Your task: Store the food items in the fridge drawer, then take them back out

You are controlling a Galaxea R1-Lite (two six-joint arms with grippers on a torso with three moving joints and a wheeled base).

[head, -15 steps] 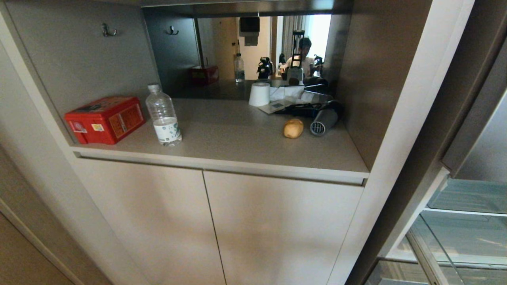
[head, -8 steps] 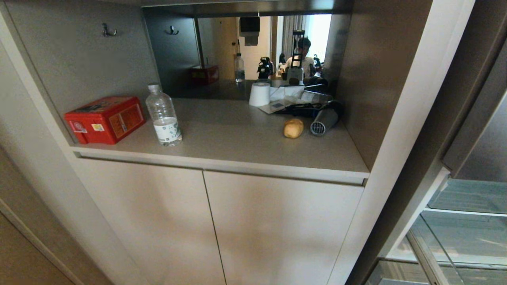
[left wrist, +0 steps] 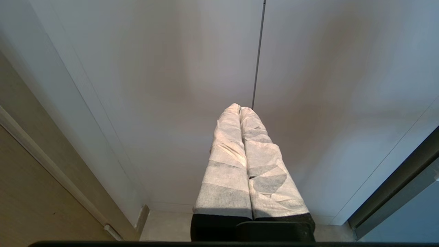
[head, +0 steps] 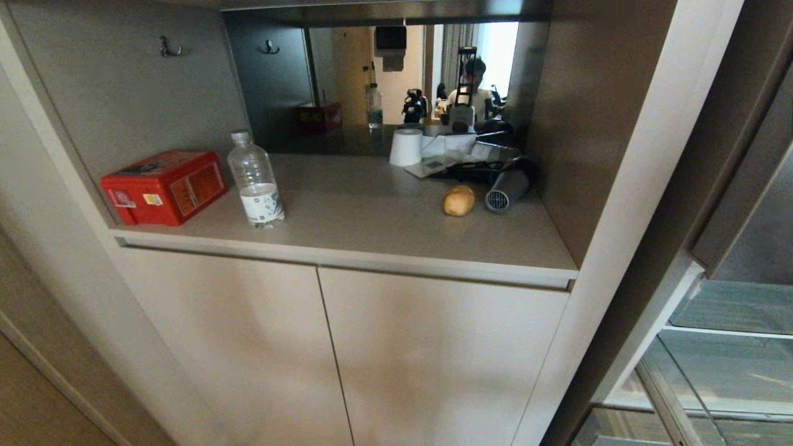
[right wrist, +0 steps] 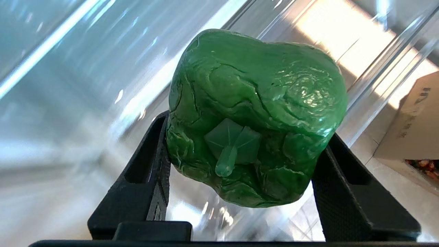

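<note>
The right gripper (right wrist: 240,171) pinched the green pepper (right wrist: 255,116) (stem facing the camera) over the fridge's glass panels (right wrist: 85,68). The potato (head: 458,201) lay on the counter (head: 372,217) beside the hair dryer (head: 508,189). The left gripper (left wrist: 240,111) hung pressed together, empty.

Glossy bright green on the bell pepper (right wrist: 255,113), black on the right gripper (right wrist: 240,164) fingers. Tan-yellow on the potato (head: 459,201), red on the box (head: 164,187) far left. White wrap patched with grey on the left gripper (left wrist: 239,109).

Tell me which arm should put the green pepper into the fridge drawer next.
Right, probably. The right gripper already clamps the green pepper over the fridge's glass panels. The left gripper is shut, empty, facing the cabinet doors.
</note>
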